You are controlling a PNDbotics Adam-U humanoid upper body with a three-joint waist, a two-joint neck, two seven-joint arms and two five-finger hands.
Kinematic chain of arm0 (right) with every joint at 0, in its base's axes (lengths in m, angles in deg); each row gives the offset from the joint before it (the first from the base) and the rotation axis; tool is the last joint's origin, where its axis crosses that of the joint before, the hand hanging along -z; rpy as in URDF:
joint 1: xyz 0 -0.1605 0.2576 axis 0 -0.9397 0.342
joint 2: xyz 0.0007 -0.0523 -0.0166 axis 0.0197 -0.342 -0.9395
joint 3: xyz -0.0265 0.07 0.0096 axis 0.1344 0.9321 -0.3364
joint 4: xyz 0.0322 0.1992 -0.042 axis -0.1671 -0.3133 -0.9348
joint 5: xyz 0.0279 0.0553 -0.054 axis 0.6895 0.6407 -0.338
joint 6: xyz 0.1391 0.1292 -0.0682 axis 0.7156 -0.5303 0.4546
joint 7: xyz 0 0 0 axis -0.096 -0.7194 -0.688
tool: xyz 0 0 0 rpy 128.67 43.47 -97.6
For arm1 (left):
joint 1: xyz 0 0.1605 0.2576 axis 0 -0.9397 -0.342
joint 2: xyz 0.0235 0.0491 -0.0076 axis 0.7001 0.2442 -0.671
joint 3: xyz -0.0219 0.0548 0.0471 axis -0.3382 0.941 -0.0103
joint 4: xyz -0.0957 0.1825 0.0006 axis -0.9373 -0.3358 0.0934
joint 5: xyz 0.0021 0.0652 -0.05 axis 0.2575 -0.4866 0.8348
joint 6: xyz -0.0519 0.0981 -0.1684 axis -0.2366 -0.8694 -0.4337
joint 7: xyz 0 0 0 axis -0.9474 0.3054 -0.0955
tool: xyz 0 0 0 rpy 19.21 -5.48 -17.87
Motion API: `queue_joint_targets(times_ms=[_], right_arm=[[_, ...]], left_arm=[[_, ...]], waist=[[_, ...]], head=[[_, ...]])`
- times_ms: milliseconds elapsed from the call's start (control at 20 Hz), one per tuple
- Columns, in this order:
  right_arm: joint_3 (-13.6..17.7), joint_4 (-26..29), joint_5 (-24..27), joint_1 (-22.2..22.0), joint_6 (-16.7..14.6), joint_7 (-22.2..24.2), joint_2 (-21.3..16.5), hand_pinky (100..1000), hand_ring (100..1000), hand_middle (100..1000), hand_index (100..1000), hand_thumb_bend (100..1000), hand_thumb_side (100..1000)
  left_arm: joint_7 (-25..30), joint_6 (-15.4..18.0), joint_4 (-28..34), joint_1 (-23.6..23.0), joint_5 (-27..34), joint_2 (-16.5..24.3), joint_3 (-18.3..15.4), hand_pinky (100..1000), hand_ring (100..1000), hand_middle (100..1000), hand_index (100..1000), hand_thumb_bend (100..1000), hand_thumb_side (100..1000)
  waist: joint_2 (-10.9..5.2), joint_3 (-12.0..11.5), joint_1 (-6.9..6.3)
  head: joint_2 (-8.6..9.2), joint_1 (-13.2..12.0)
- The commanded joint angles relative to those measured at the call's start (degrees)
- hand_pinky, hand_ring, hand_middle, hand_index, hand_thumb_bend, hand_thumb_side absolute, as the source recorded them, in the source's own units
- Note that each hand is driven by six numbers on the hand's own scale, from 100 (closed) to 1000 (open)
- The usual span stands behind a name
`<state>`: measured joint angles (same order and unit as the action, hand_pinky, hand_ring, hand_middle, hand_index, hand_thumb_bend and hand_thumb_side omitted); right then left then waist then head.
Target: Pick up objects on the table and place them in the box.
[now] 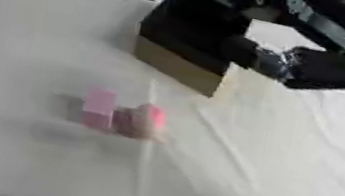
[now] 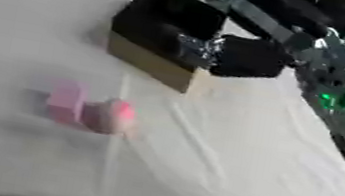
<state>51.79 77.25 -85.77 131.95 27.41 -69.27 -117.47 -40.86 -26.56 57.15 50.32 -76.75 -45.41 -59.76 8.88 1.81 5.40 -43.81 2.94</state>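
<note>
Overhead, my right robot hand (image 1: pixel 319 70) hangs at the box (image 1: pixel 189 37) rim; whether its fingers are curled I cannot tell. Two pink objects (image 1: pixel 124 114) lie below-left of it on the table (image 1: pixel 288 166).

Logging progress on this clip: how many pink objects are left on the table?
2: a pink block left of centre, and a rounded pink object touching its right side. The box interior is dark, so more may be hidden.
</note>
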Motion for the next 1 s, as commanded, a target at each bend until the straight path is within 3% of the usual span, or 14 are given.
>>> queue_joint_targets(times_ms=[50, 200, 350, 600, 1000], right_arm=[[-0.18, 0.81, 0.06, 1.43, 1.05, 1.56, 0.47, 845, 854, 824, 790, 481, 922], [-0.68, 0.81, 2.16, 2.01, 2.82, 4.01, 1.89, 848, 858, 830, 797, 451, 820], [-0.84, 0.81, 4.76, 2.43, 4.84, 6.83, 3.11, 855, 867, 838, 814, 498, 663], [-0.8, 0.81, 6.48, 2.93, 6.41, 10.49, 4.35, 859, 869, 831, 813, 509, 525], [-1.2, 0.78, 3.94, 2.64, 7.5, 14.97, 6.63, 859, 854, 828, 821, 395, 324]], left_arm=[[0.2, 0.12, 1.06, 0.64, 0.14, 1.1, 0.19, 764, 700, 712, 893, 519, 1000], [0.35, 0.21, 1.06, 0.84, 0.26, 1.08, 0.33, 764, 699, 711, 893, 519, 1000], [0.42, 0.29, 1.06, 0.88, 0.35, 1.01, 0.38, 763, 697, 709, 893, 519, 1000], [0.35, 0.38, 1.06, 0.83, 0.47, 0.87, 0.34, 763, 696, 708, 893, 518, 1000], [0.74, 1.19, 1.06, 1.1, 0.89, 0.6, 0.78, 743, 699, 711, 897, 488, 1000]], waist=[[-0.49, -0.03, -0.34], [-0.43, -0.05, -0.29], [-0.41, -0.15, -0.26], [-0.4, -0.25, -0.21], [-0.16, -0.46, -0.25]], head=[[-0.31, -0.28], [-0.31, -0.76], [-0.31, -1.23], [-0.31, -1.69], [-0.31, -2.02]])
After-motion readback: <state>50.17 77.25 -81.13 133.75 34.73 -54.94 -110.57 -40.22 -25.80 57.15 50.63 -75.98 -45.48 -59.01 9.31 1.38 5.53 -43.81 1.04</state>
